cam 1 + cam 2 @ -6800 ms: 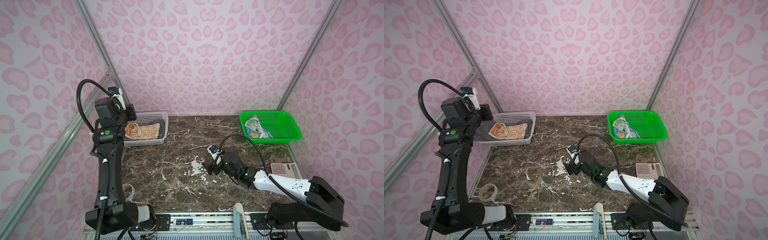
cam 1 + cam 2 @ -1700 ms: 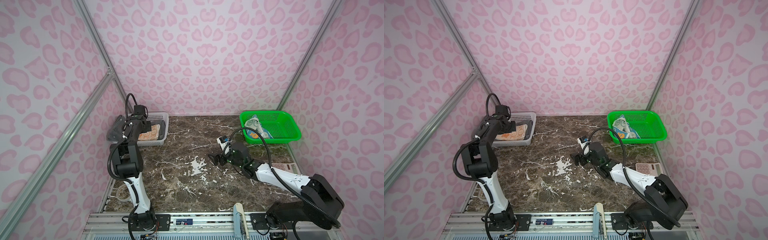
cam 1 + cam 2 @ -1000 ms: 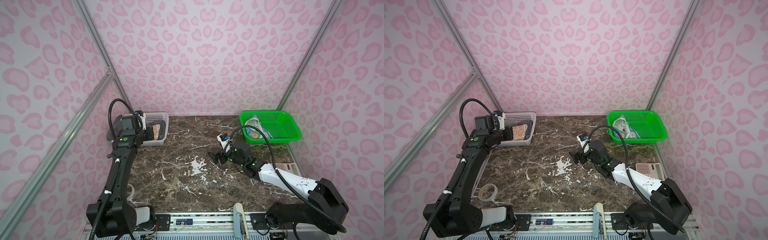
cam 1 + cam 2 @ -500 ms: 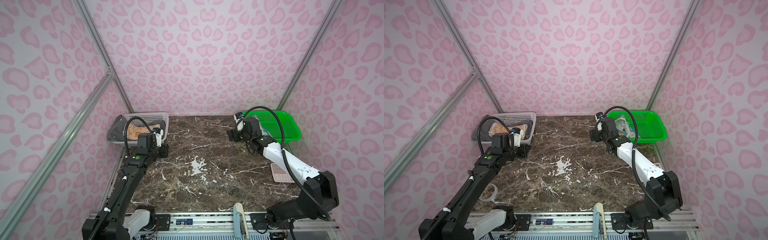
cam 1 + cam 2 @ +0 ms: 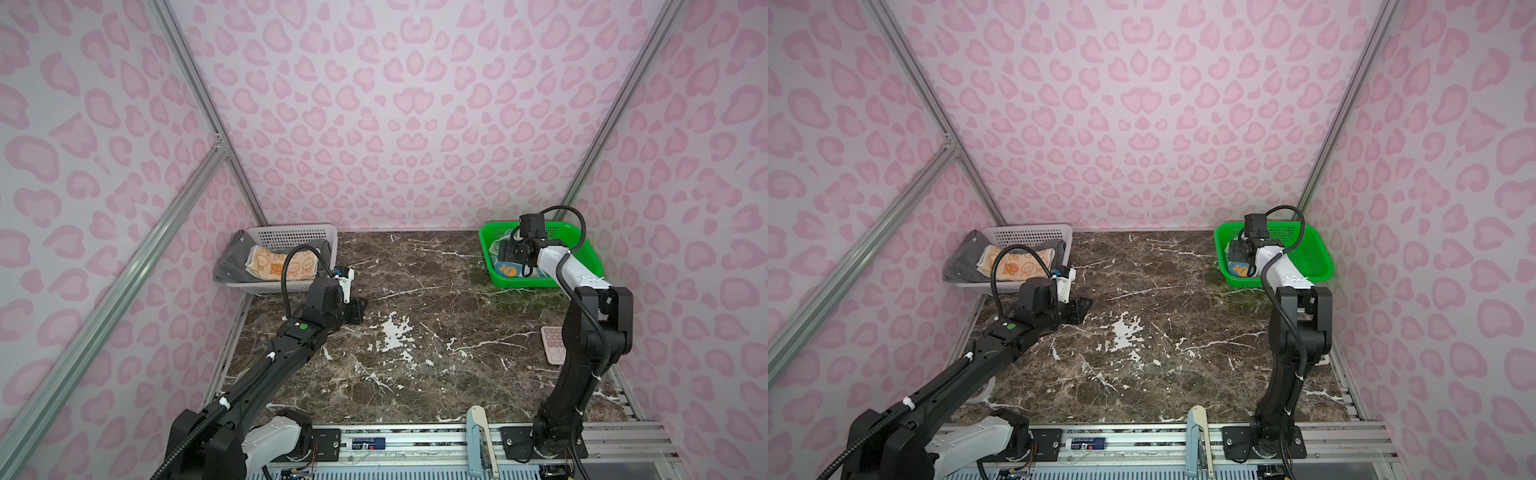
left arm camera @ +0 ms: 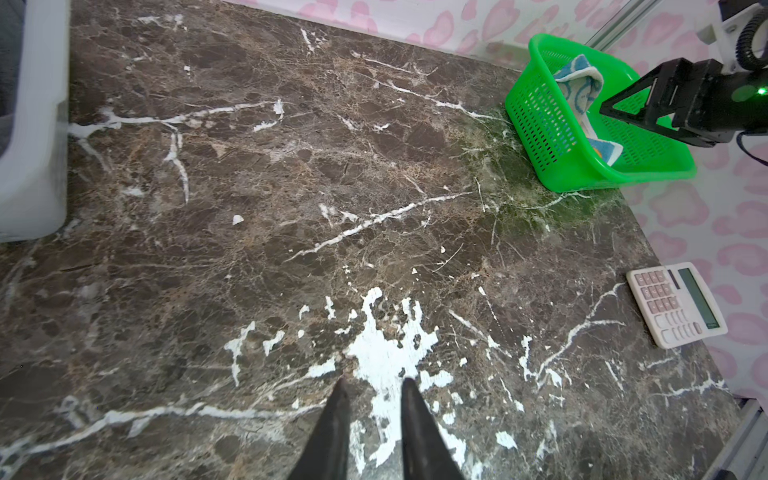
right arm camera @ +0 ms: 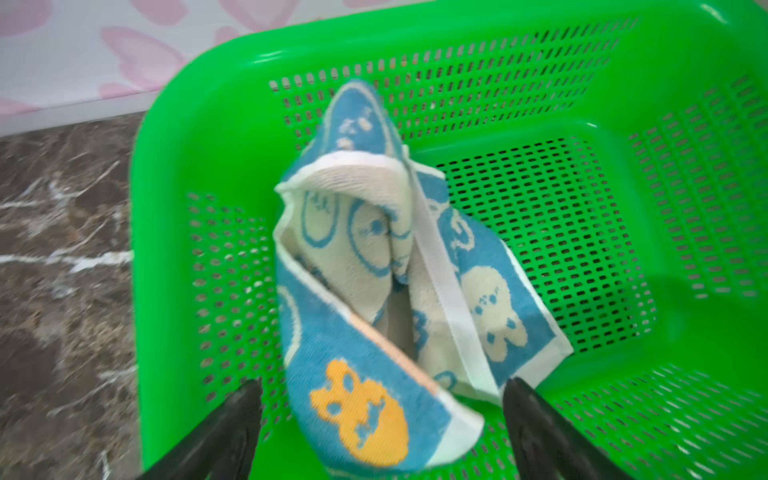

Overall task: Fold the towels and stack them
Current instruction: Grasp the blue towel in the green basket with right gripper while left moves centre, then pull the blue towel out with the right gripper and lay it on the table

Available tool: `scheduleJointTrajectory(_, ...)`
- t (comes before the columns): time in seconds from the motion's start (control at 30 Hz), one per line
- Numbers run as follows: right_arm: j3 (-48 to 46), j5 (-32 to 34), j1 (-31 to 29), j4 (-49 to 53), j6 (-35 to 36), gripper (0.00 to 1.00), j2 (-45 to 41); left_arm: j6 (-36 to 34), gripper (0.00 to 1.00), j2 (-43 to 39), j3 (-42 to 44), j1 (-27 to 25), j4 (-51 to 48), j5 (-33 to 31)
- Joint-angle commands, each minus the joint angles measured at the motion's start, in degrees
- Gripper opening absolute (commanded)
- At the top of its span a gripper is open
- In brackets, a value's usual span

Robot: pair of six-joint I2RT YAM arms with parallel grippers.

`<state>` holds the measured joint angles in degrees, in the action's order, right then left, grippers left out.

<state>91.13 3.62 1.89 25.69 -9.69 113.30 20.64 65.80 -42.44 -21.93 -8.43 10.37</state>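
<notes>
Blue towel (image 7: 395, 270) crumpled in green basket (image 7: 623, 83) at 2 o'clock, right gripper (image 7: 382, 385) poised over it, jaws spread wide, empty, left gripper (image 6: 371, 384) over the surface (image 6: 291, 187), jaws narrowly parted, nothing held.

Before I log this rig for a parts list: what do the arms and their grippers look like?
Mostly black. The left arm carries a green dot; the right arm has a white forearm. Each trails a black cable loop. The left gripper and right gripper are black, tapering to points.
</notes>
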Motion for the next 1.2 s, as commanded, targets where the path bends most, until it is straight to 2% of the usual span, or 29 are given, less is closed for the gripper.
scheduleJointTrajectory(0.0, 4.2, -2.53, 1.5, 3.3, -1.05, 0.92, 5.55, 1.96, 0.39, 2.46, 0.15, -1.62, 5.12, -2.55)
scheduleJointTrajectory(0.17, 12.39, -5.59, 2.5, 8.73, -0.24, 0.85, 14.91, 3.49, 0.58, 7.0, -1.35, -4.29, 7.65, -3.69)
scheduleJointTrajectory(0.27, 15.2, -6.75, 2.5, 10.01, -0.56, 0.72, 17.68, 3.87, 0.64, 9.39, -2.88, -5.59, 7.75, -4.68)
scheduleJointTrajectory(0.43, 12.93, -7.84, 2.48, 5.71, -1.51, 0.18, 14.34, 3.45, 0.7, 11.92, -5.45, -6.54, 7.36, -5.17)
scheduleJointTrajectory(0.53, 8.48, -7.37, 2.09, 1.47, -0.99, 0.0, 8.75, 2.96, 0.71, 12.64, -6.95, -6.63, 7.17, -5.14)
scheduleJointTrajectory(0.73, -3.13, -6.64, -1.0, -6.86, 2.31, 0.0, -6.95, 2.01, 0.71, 13.23, -9.94, -6.67, 6.33, -4.45)
scheduleJointTrajectory(0.9, -9.63, -15.19, -4.92, -7.43, 5.52, 0.0, -19.83, 0.35, 0.73, 12.83, -12.76, -6.7, 4.67, -3.28)
scheduleJointTrajectory(1.03, -11.31, -23.21, -9.3, -3.23, 6.35, 0.0, -26.99, -0.41, 0.76, 11.66, -13.68, -6.63, 3.7, -2.05)
scheduleJointTrajectory(1.17, -16.03, -30.18, -16.75, -1.52, 8.0, 0.0, -31.66, -1.76, 0.77, 9.87, -13.65, -6.63, 1.21, -3.21)
